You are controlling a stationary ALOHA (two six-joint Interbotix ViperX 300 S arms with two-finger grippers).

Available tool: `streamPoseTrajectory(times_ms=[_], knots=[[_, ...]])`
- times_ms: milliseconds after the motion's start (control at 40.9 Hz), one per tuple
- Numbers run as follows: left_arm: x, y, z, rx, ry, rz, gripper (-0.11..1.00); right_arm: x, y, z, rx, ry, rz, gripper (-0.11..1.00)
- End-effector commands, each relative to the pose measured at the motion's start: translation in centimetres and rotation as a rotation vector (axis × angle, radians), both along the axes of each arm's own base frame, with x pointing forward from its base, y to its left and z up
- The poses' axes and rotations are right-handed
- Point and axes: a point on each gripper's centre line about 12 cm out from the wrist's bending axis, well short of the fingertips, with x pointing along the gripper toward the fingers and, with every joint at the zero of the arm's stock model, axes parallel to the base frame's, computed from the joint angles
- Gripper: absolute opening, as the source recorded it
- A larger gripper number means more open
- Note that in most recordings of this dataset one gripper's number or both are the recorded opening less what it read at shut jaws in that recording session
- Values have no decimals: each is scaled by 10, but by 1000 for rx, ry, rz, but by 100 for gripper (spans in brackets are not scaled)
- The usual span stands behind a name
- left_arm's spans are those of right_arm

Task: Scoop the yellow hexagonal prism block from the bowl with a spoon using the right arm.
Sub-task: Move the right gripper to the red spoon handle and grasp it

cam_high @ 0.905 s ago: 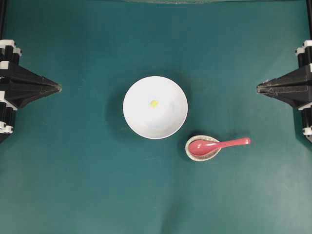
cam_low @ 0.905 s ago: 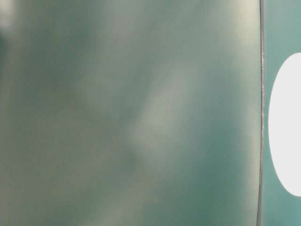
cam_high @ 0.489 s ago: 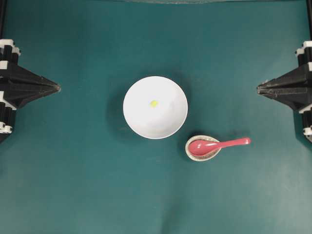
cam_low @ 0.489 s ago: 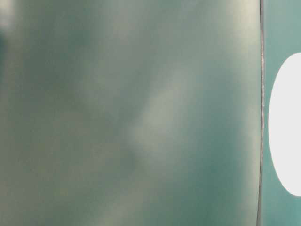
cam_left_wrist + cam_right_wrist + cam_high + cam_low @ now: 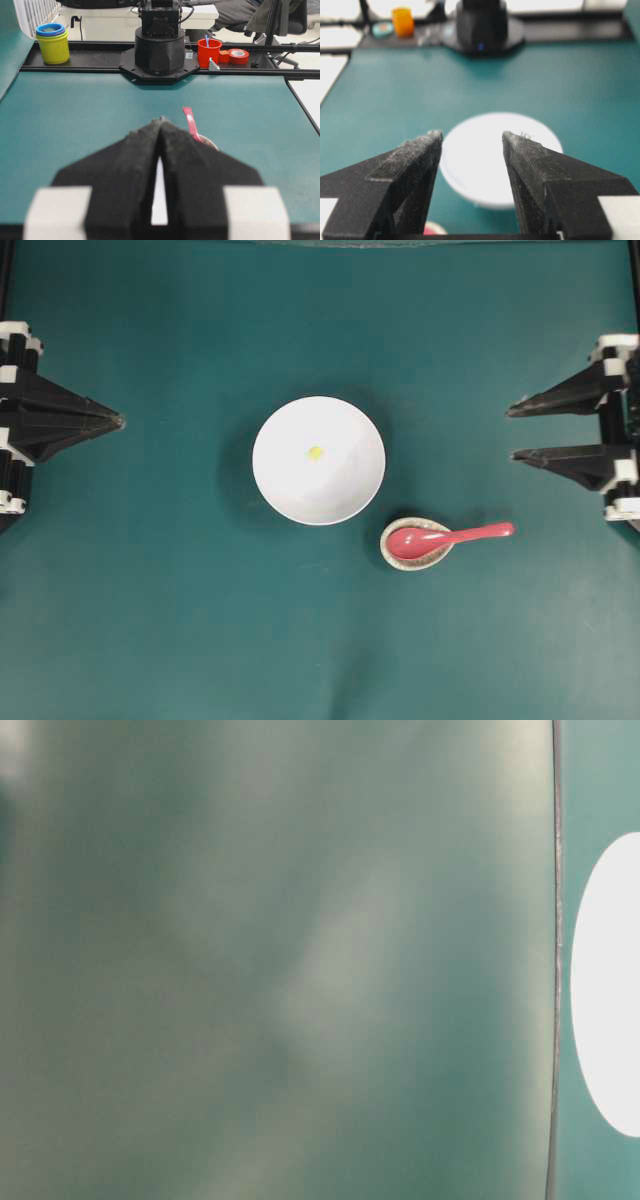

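The white bowl [image 5: 318, 460] sits mid-table with the tiny yellow hexagonal prism block [image 5: 315, 452] inside it. To its lower right the pink-red spoon [image 5: 450, 536] lies with its scoop in a small speckled dish [image 5: 388, 553], handle pointing right. My right gripper [image 5: 512, 431] hangs at the right edge, open and empty, well away from the spoon. In the right wrist view the bowl [image 5: 475, 165] shows between the spread fingers [image 5: 412, 160]. My left gripper [image 5: 121, 421] stays at the left edge, shut on nothing. The left wrist view shows the spoon handle [image 5: 189, 121] past the closed jaws.
The table-level view is a blur of green with part of the bowl [image 5: 610, 990] at its right edge. Beyond the table's far side stand stacked cups [image 5: 52, 44], a red cup [image 5: 208, 52] and a tape roll [image 5: 237, 55]. The right arm's base [image 5: 481, 25] is opposite.
My right gripper has gone from shut to wide open at the right edge. The left gripper, bowl, block and spoon have not moved.
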Motion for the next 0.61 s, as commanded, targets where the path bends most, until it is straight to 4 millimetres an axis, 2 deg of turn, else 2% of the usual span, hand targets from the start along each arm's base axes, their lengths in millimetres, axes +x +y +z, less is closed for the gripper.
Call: streamPoseTrajectory(times_ms=[0, 244, 587], knots=[[3, 0, 10, 3, -23, -1, -1, 7, 1, -7, 16, 26, 1, 56], [3, 0, 7, 3, -9, 1, -1, 20, 9, -44, 25, 85, 34, 56], [4, 0, 6, -2, -3, -1, -1, 25, 18, -92, 56, 107, 57, 56]])
